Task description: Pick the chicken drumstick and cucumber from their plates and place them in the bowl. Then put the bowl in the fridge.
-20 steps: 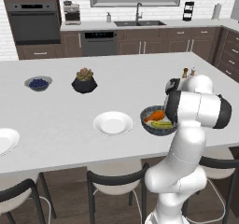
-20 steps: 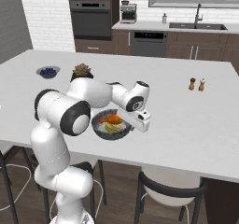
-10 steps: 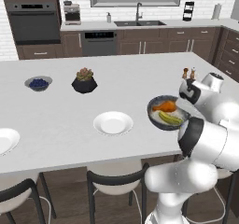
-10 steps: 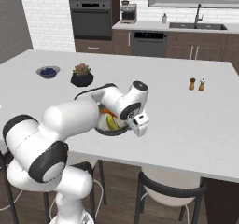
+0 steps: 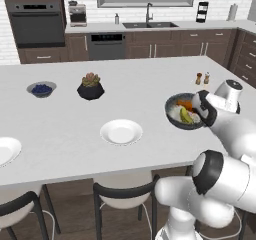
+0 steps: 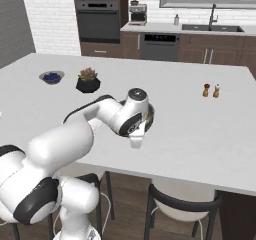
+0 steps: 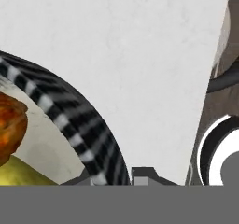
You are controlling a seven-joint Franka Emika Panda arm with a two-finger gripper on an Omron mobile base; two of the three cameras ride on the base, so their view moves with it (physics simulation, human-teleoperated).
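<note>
Two fingertips of the claw [image 5: 199, 105] pinch the bowl [image 5: 176, 120] at its right rim, holding it tilted above the table [image 5: 65, 134]. Inside, the cucumber [image 5: 186, 115] lies just left of the claw, long axis running toward the near rim, touching the drumstick [image 5: 184, 104] behind it. Both plates [image 5: 121, 132] sit well apart leftward.

Berry bowl [image 5: 41, 89] sits beside plant pot [image 5: 90, 86].
</note>
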